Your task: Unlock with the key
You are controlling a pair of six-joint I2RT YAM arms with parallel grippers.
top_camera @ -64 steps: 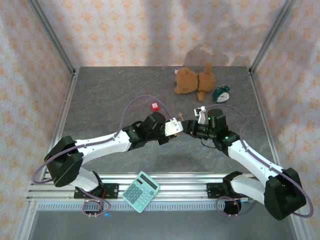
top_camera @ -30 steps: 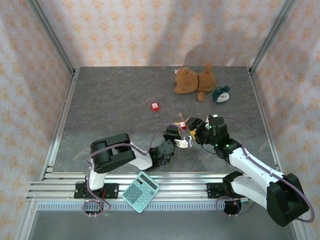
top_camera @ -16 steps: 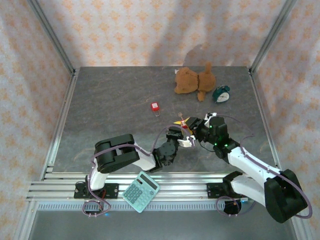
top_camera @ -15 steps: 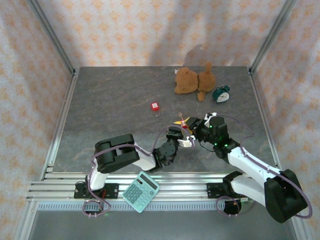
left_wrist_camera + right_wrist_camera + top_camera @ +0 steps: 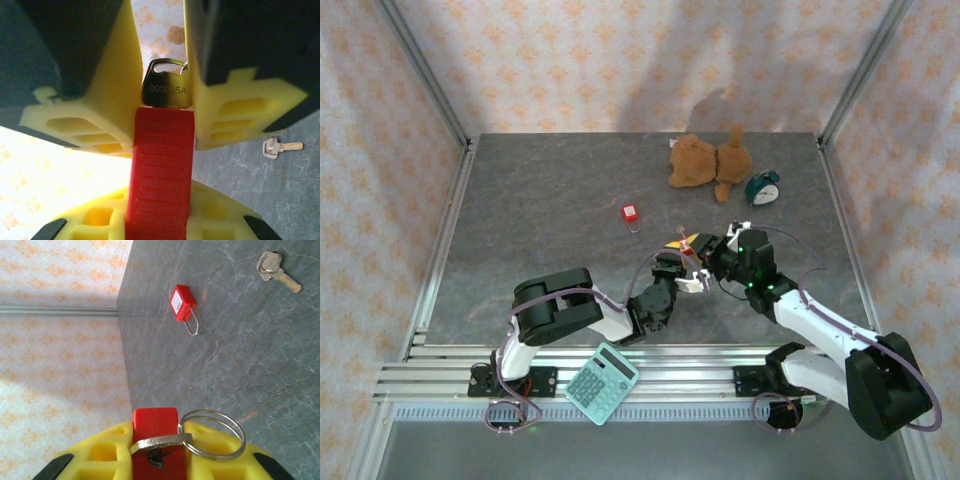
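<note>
**Two tools, one lock: key in, the turn not yet made**

My left tool [image 5: 160,216] is clenched on the body of the red padlock [image 5: 161,165], held up off the counter [image 5: 240,340]. In the left wrist view the key [image 5: 165,90] sits at the padlock's 12 o'clock, head out, its long axis in line with the body. My right tool [image 5: 157,455] grips the body beside that head, the key ring [image 5: 212,432] at its 3 o'clock. From above, the right tool lies at about 2 o'clock of the left. I judge the twist must run about that shared axis. The blade and shackle are hidden, so I cannot tell whether the lock is latched. A spare key [image 5: 281,147] and a second padlock [image 5: 181,301] lie on the counter.
</note>
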